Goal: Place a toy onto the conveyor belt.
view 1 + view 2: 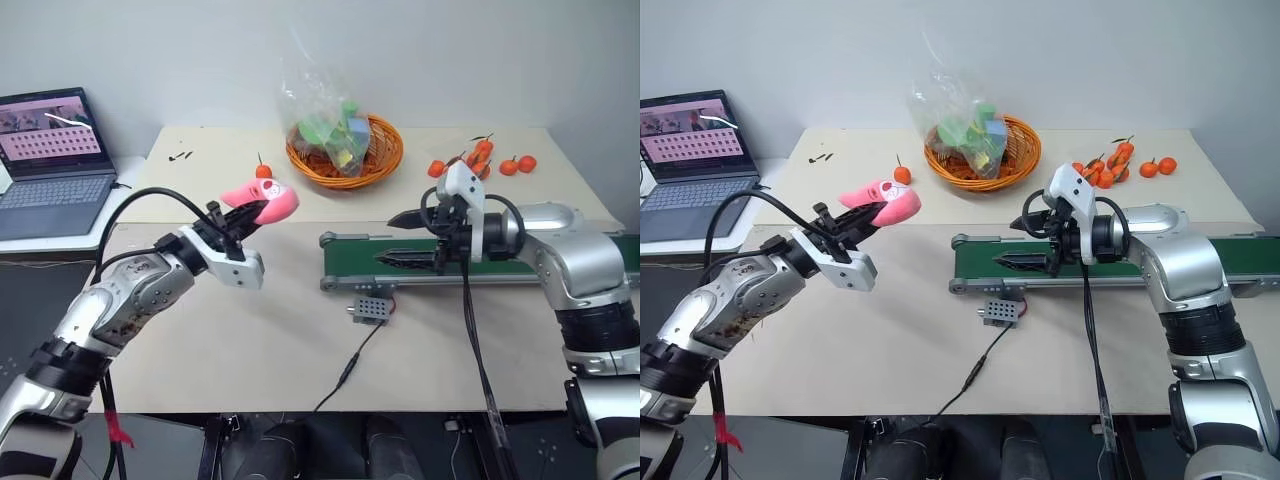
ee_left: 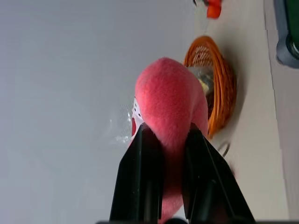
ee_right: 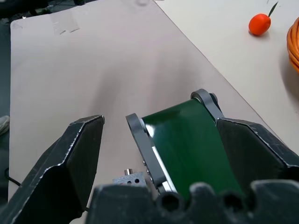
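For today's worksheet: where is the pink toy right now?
The pink toy is held above the table in the left claw, left of the conveyor belt.

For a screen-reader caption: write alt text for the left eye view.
The left pincer, shut on a pink plush toy, holds it above a beige table. To its right, the open right pincer hovers over the end of a green conveyor belt. Behind sit an orange basket, small oranges and a laptop.
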{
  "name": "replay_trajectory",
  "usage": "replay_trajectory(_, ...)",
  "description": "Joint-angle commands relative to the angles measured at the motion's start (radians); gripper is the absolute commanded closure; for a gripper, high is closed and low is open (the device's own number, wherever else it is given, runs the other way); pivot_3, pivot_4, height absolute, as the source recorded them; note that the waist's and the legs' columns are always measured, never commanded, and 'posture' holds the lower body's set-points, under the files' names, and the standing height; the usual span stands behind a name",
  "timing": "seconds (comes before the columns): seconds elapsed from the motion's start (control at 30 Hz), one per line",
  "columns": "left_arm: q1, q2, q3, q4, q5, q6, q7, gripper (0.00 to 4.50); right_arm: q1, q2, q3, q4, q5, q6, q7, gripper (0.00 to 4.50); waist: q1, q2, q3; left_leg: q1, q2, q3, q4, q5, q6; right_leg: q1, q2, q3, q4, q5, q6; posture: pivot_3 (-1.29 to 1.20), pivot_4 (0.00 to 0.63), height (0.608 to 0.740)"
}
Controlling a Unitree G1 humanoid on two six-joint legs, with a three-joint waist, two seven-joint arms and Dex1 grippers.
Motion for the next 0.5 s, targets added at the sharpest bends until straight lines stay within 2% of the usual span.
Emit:
replay_trajectory(0.03,-0.093,-0.08,-0.064,0.138,0.075,-0.094,0.034,4.01,-0.005,-0.006,-0.036,-0.043,0.012,-0.013,-0.009,0.0,0.001,0.0,0.0,0.0,0.0,0.0,0.0,0.0,0.0,0.0,0.0,0.0,0.0,0.0,0.0,0.0,0.15,0.734)
replay_trajectory(0.33,-0.302,-0.287,-0.211,0.477,0.235,-0.254,0.152,4.01,0.06,-0.043,-0.12,-0.15,0.063,0.057,-0.058,0.0,0.0,0.0,0.0,-0.002,-0.001,0.0,0.002,0.001,0.0,0.0,0.0,-0.001,-0.001,0.001,0.001,0.0,0.15,0.734)
replay_trajectory(0.5,-0.367,-0.346,-0.27,0.618,0.287,-0.309,0.208,4.01,0.095,-0.057,-0.151,-0.204,0.083,0.092,-0.091,0.0,-0.007,0.0,0.0,-0.001,-0.001,0.002,0.002,0.0,0.001,0.0,-0.001,0.0,-0.002,0.002,0.002,0.0,0.15,0.734)
